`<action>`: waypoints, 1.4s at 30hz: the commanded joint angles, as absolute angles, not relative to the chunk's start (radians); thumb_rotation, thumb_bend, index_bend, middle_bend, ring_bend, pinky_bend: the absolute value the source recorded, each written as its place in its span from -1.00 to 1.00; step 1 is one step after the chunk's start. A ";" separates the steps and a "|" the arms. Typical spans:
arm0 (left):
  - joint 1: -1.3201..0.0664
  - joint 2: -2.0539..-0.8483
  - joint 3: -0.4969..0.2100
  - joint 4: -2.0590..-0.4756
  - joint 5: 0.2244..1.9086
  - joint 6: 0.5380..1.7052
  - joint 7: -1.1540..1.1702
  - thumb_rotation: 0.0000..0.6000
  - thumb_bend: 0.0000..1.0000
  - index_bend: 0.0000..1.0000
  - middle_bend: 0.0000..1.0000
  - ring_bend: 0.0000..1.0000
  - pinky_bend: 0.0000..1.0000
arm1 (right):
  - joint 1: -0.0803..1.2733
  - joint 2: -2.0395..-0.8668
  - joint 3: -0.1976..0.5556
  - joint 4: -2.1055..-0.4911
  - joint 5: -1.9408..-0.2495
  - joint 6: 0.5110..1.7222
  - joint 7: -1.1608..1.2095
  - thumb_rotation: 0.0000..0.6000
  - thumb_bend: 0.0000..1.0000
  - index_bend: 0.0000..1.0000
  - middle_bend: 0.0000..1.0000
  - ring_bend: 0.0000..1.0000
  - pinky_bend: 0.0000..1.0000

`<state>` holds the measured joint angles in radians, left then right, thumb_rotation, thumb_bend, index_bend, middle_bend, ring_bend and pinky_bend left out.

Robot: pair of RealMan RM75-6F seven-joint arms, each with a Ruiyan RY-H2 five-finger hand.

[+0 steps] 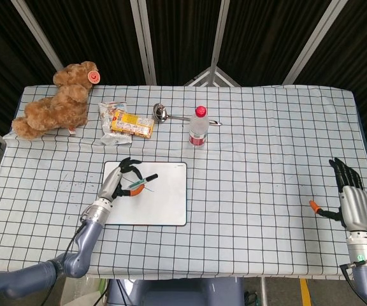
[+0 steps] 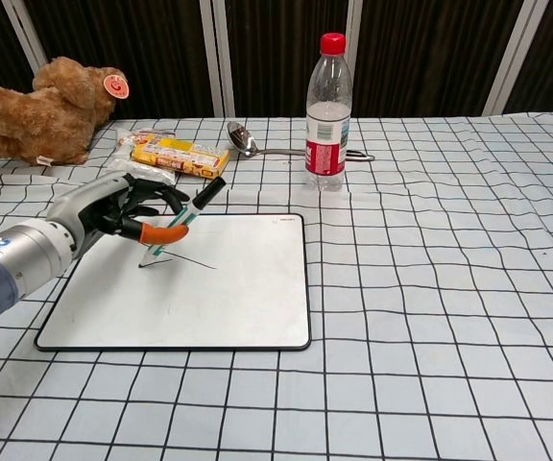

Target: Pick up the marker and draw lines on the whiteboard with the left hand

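A staged lab bench: checked tablecloth [image 1: 266,146] against dark curtains [image 1: 177,38] with metal struts [image 1: 218,35].

On my counter [image 1: 260,140] the whiteboard [image 2: 228,298] lies near the front, left of centre. My left hand [image 2: 113,206] is over its far left corner, holding the marker [image 2: 176,226] tilted, tip down on the board. Behind the board sit the snack packet [image 2: 171,154], spoon [image 2: 243,141] and bottle [image 2: 328,110]; the teddy bear [image 2: 41,110] lies far left. My right hand [image 1: 352,197] hovers at the right edge.
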<state>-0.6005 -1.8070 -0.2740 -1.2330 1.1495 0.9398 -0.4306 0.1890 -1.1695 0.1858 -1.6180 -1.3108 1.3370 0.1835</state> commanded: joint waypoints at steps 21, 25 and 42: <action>-0.510 -1.580 -0.320 -1.550 1.234 1.060 -0.511 1.00 -0.03 0.45 -0.63 -0.98 -0.81 | 0.189 -1.170 0.187 -1.625 -1.305 1.336 0.179 1.00 -0.58 -1.00 -1.00 -1.00 -1.00; -0.525 -1.547 -0.329 -1.557 1.219 1.063 -0.411 1.00 -0.03 0.45 -0.63 -0.98 -0.81 | 0.189 -1.169 0.188 -1.627 -1.300 1.333 0.181 1.00 -0.58 -1.00 -1.00 -1.00 -1.00; -0.571 -1.533 -0.197 -1.396 1.042 1.016 0.195 1.00 -0.13 0.45 -0.64 -0.98 -0.82 | 0.189 -1.166 0.188 -1.633 -1.296 1.328 0.179 1.00 -0.58 -1.00 -1.00 -1.00 -1.00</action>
<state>-0.5627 -1.5213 -0.2207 -1.4366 1.0847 1.0223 0.1410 0.1894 -1.1663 0.1878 -1.6326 -1.2957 1.3277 0.1787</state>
